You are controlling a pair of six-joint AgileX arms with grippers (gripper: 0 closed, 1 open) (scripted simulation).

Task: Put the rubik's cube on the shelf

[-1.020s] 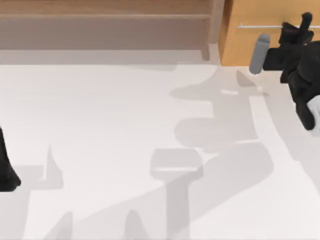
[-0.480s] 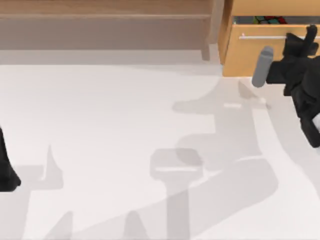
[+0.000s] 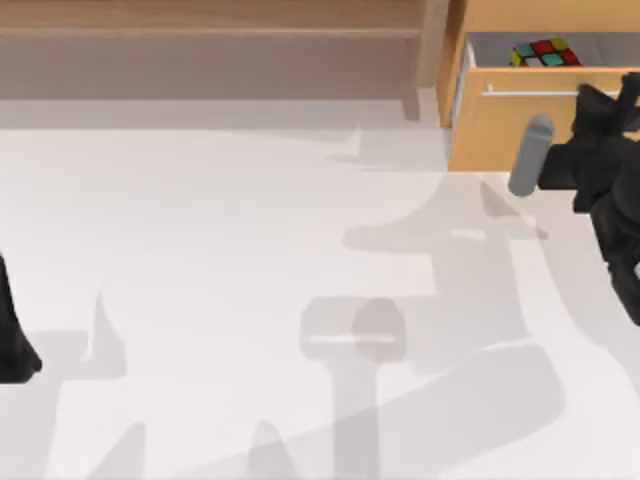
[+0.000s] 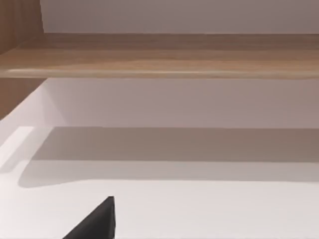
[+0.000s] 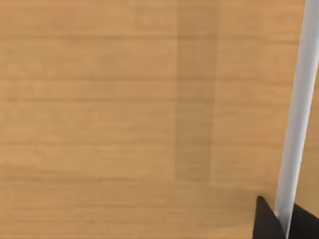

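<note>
The rubik's cube lies inside the pulled-out drawer of the orange-wood cabinet at the back right. My right gripper is shut on the drawer's metal bar handle; in the right wrist view its black fingertips clamp the handle against the drawer front. The shelf runs along the back left, with its pale post beside the cabinet. It also spans the left wrist view as a wooden board. My left arm is parked at the table's left edge.
The open drawer front juts out over the white table. A grey cylinder on my right arm hangs just in front of the drawer. Arm shadows fall across the table's middle.
My right gripper has pulled the drawer toward the table's front by its handle. The drawer went from closed to open, uncovering the rubik's cube. The left arm has not moved.
</note>
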